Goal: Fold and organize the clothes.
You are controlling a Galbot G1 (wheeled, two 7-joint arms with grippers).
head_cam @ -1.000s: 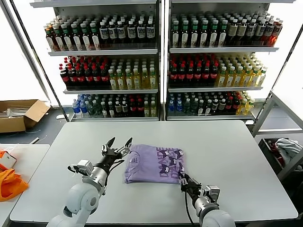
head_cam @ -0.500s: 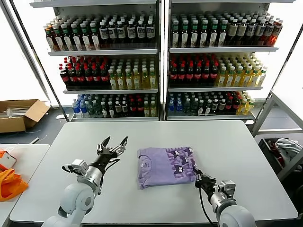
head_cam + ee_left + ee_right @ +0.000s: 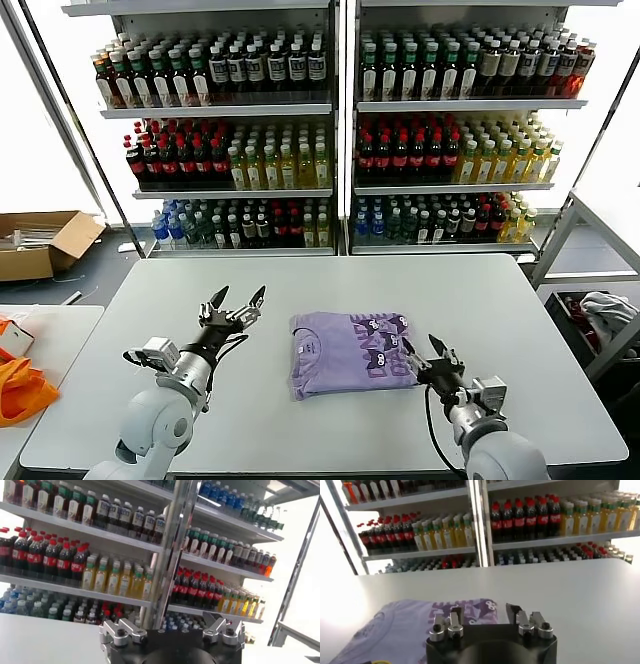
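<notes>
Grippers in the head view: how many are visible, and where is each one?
2. The left gripper is raised, open, to the left of the folded purple T-shirt. The right gripper is open at the shirt's right edge. None seems hidden.

The folded lavender T-shirt with dark purple lettering (image 3: pixel 350 352) is the only thing lying on the white bench (image 3: pixel 500 320), whose bare top runs all round the shirt. Beside the shirt's right edge sits the right tool (image 3: pixel 432 357), jaws parted; well to the shirt's left the open left tool (image 3: pixel 232 304) hangs above the bench. Beyond the bench's far edge, tall shelves of bottled drinks (image 3: pixel 340 130) wall off that side.

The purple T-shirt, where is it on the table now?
In the head view the folded purple T-shirt lies mid-table, between the open left gripper and the open right gripper.
</notes>
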